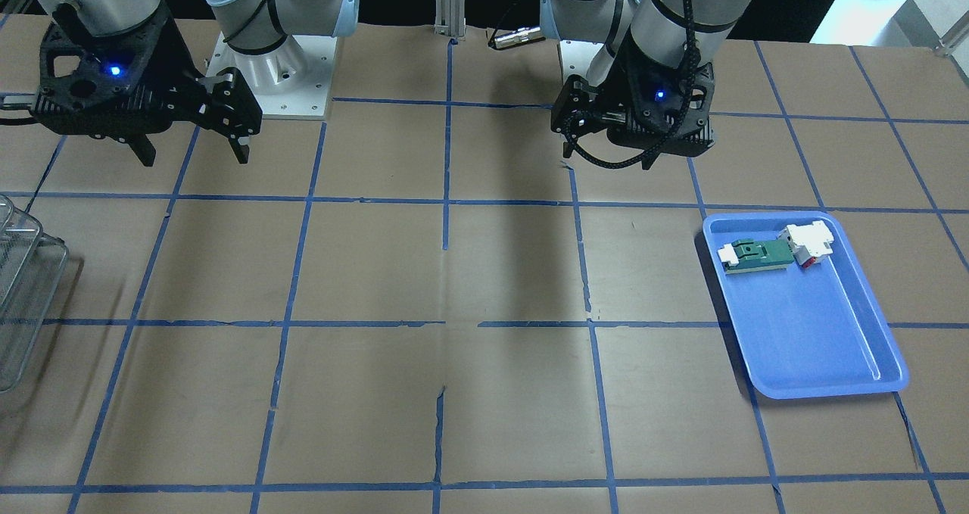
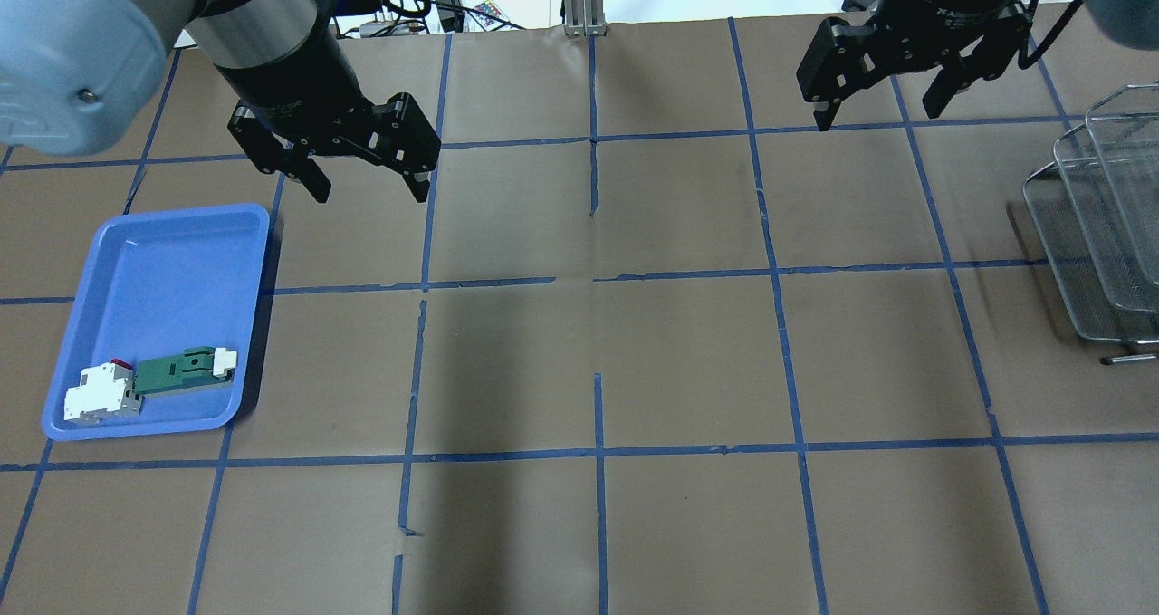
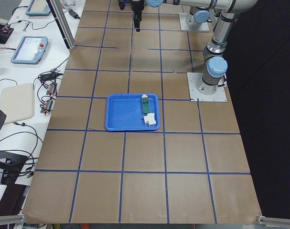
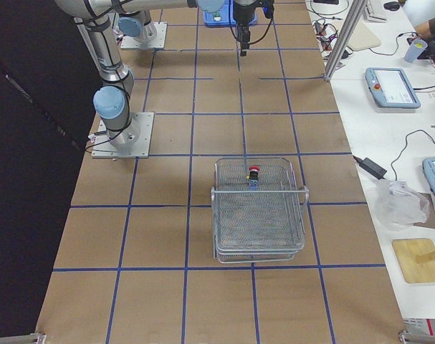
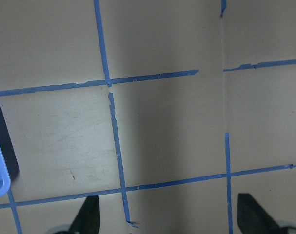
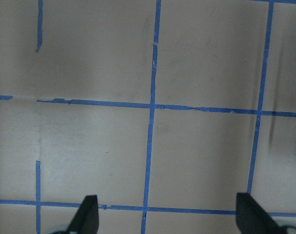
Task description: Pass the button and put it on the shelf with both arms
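Observation:
The button [image 4: 253, 173], red cap up, sits inside the wire-mesh shelf [image 4: 259, 215] near its far end; it shows only in the exterior right view. The shelf also shows at the right edge of the overhead view [image 2: 1087, 235] and at the left edge of the front view [image 1: 23, 294]. My left gripper [image 2: 369, 194] is open and empty, raised above the table beside the blue tray. My right gripper [image 2: 876, 119] is open and empty, raised at the far side, to the left of the shelf. Both wrist views show only bare table between open fingertips [image 5: 89, 217] [image 6: 89, 214].
A blue plastic tray [image 2: 154, 253] lies on my left and holds a flat green-and-white part [image 2: 181, 370] and a white block with a red spot [image 2: 98, 393]. Blue tape lines grid the brown table. Both arm bases stand at the near edge.

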Tool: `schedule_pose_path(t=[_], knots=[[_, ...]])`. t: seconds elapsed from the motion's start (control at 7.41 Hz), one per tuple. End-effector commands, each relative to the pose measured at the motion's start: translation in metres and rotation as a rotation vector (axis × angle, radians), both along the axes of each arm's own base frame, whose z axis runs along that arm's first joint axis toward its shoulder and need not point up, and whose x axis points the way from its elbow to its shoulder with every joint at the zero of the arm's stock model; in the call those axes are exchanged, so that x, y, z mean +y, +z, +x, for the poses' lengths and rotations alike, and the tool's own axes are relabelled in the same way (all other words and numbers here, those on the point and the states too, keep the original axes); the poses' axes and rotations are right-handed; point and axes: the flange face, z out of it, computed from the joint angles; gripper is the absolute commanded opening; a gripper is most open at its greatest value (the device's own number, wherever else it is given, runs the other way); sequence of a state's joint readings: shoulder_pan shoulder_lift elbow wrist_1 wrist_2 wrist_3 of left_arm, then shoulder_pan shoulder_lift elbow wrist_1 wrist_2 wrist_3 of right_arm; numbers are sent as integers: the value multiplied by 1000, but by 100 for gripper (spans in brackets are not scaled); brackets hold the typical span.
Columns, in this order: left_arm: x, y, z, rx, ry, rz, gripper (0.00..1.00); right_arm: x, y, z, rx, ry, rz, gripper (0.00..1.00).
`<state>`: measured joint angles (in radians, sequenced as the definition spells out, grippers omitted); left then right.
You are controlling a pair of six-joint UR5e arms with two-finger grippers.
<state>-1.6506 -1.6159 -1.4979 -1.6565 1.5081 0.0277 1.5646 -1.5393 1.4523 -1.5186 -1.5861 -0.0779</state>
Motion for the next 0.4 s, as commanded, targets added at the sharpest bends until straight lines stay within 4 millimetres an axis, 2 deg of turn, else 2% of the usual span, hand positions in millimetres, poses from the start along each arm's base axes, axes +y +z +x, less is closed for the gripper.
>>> schedule_pose_path(t=[0.0,0.27], knots=[[0,1,0,-3,-2,-3,100,4,3,0,-2,-4,-10,100],[0,1,1,-4,0,-3,100,3,2,-1,1,-6,-4,100]])
